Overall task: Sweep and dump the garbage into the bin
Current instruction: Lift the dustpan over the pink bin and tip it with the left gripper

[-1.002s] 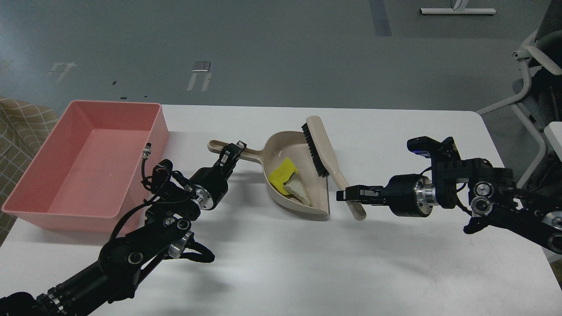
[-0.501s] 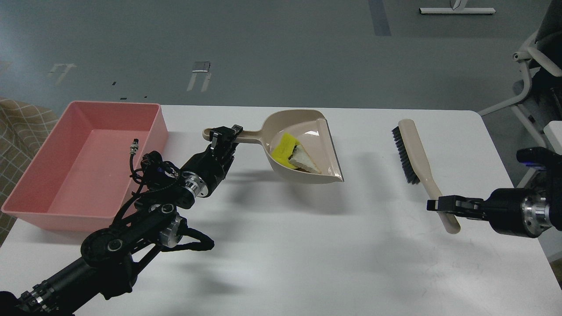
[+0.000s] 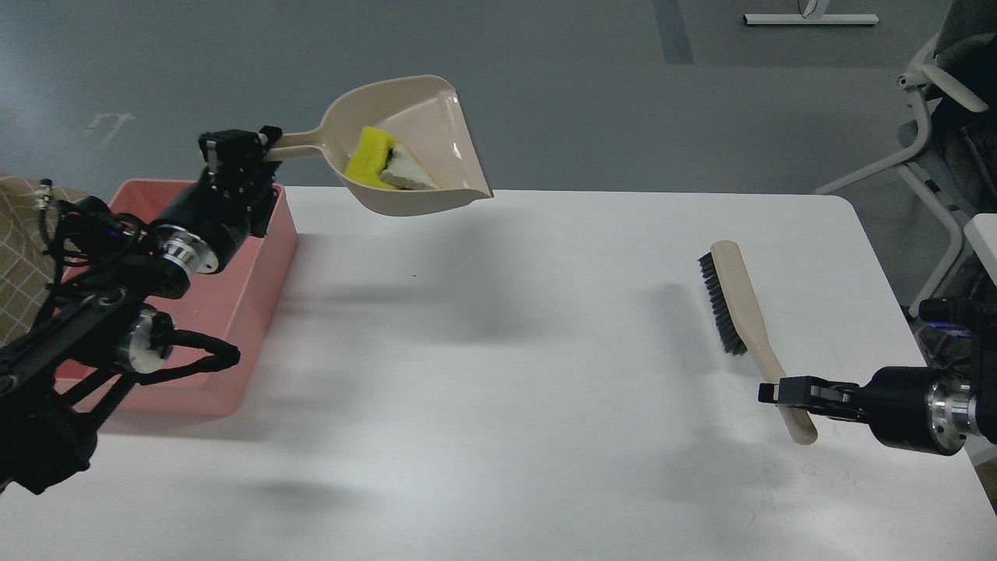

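Note:
My left gripper (image 3: 237,152) is shut on the handle of the beige dustpan (image 3: 436,160) and holds it high above the table's back left, just right of the bin. The garbage lies in the pan: a yellow sponge chunk (image 3: 366,156) and a pale wedge strip (image 3: 406,174). The salmon-pink bin (image 3: 257,257) stands at the table's left, partly hidden by my left arm. My right gripper (image 3: 775,392) is shut on the handle of the beige black-bristled brush (image 3: 736,300), which it holds just above the table at the right.
The white table (image 3: 506,374) ends just behind the bin and pan. A white chair frame (image 3: 935,109) stands off the table's back right corner. Checked fabric (image 3: 23,226) shows at the far left.
My left gripper has lifted the dustpan with the garbage up and to the left, toward the bin. My right gripper has carried the brush to the right and holds it just above the table.

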Available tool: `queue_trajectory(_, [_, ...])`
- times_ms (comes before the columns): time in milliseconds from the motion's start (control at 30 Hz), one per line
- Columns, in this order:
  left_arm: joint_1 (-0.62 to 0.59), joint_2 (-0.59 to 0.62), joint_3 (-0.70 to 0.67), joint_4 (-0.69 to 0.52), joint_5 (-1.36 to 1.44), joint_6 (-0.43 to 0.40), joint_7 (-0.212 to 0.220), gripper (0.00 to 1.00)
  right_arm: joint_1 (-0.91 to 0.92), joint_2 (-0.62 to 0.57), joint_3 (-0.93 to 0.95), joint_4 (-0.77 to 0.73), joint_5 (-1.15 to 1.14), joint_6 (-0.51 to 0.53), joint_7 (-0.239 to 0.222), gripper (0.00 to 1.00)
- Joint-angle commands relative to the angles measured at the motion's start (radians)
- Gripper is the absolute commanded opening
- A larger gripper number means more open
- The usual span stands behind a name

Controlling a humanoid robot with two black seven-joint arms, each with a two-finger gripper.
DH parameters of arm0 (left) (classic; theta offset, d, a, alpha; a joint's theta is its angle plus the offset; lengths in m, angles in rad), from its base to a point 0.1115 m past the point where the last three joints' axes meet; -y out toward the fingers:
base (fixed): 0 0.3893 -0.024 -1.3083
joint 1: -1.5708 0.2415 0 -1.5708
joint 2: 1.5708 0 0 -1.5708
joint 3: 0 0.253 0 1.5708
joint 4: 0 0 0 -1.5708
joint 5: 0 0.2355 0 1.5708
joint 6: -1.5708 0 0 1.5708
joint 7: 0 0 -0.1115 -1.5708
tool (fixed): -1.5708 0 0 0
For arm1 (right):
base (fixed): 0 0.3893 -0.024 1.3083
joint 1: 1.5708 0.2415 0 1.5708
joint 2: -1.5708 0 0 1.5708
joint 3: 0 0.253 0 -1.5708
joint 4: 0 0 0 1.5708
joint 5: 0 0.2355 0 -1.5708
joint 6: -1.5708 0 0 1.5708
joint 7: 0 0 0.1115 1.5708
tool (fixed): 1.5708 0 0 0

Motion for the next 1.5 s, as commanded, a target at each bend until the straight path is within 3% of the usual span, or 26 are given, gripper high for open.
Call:
queue_trajectory(0, [0.107,0.112,-0.138,0.001,-0.063,-0.089,-0.004,0.0,0.0,-0.001,0.0,0.001,0.001,-0.001,0.0,0.0])
queue_trajectory(300, [0.445,0.159,-0.458,0.032,-0.056,-0.269,-0.029,0.0,-0.005,0.003,0.0,0.001,0.001,-0.004,0.0,0.0])
queue_trajectory(401, [0.517,0.169,-0.524,0.081,-0.054,-0.304,-0.053,0.0,-0.003,0.003,0.0,0.001,0.001,-0.004,0.001,0.0])
queue_trajectory(534, [0.559,0.221,-0.565,0.194,-0.005,-0.34,-0.135,0.0,-0.003,0.003,0.0,0.001,0.001,-0.004,0.001,0.0])
queue_trajectory(734, [0.559,0.29,-0.565,0.3,0.099,-0.34,-0.202,0.0,-0.005,0.006,-0.002,0.001,0.001,-0.006,0.001,0.0])
queue_trajectory(1002, [0.556,0.385,-0.565,0.291,0.281,-0.329,-0.277,0.0,-0.005,0.008,-0.002,0.005,-0.001,-0.006,0.001,0.0])
queue_trajectory(1469, [0.545,0.429,-0.562,0.239,0.692,-0.194,-0.328,0.0,-0.012,0.009,-0.002,0.017,-0.001,-0.015,0.001,0.0])
